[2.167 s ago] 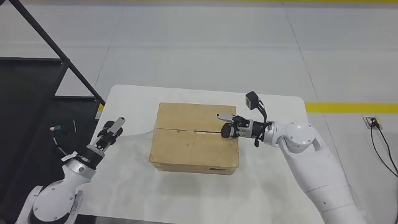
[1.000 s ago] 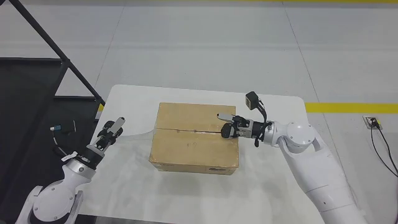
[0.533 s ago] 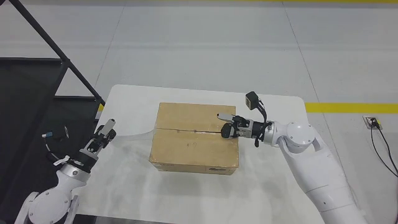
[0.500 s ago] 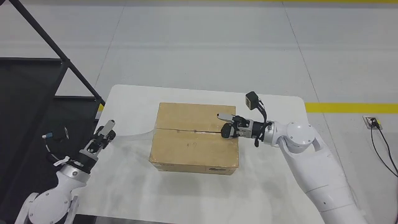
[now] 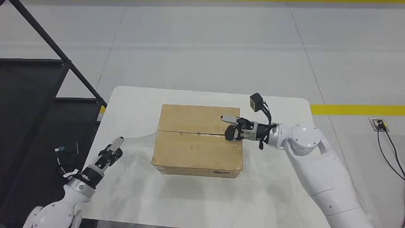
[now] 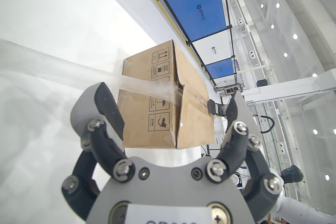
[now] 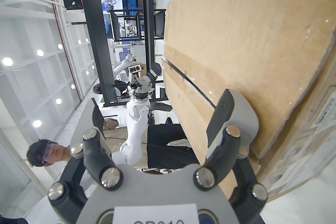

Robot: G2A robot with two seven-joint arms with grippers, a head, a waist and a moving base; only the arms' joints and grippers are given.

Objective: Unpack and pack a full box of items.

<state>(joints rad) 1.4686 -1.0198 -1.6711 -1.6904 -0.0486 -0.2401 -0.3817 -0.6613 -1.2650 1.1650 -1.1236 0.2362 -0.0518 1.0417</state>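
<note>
A shut cardboard box [image 5: 199, 140] stands in the middle of the white table [image 5: 272, 183], its two top flaps meeting at a seam. A strip of clear tape [image 6: 147, 87] hangs off the box's left end and trails over the table toward my left gripper [image 5: 116, 149]. The left gripper [image 6: 170, 93] is open with nothing between its fingers, a little way off the box's left end near the table's front left corner. My right gripper [image 5: 229, 128] is open at the right end of the box [image 7: 249, 38] by the seam, one finger [image 7: 225, 114] against the top.
A black metal frame [image 5: 50, 57] stands just left of the table. Bare table surface lies in front of the box and to its right.
My left arm has come down lower over the table. The right arm and the box have not moved.
</note>
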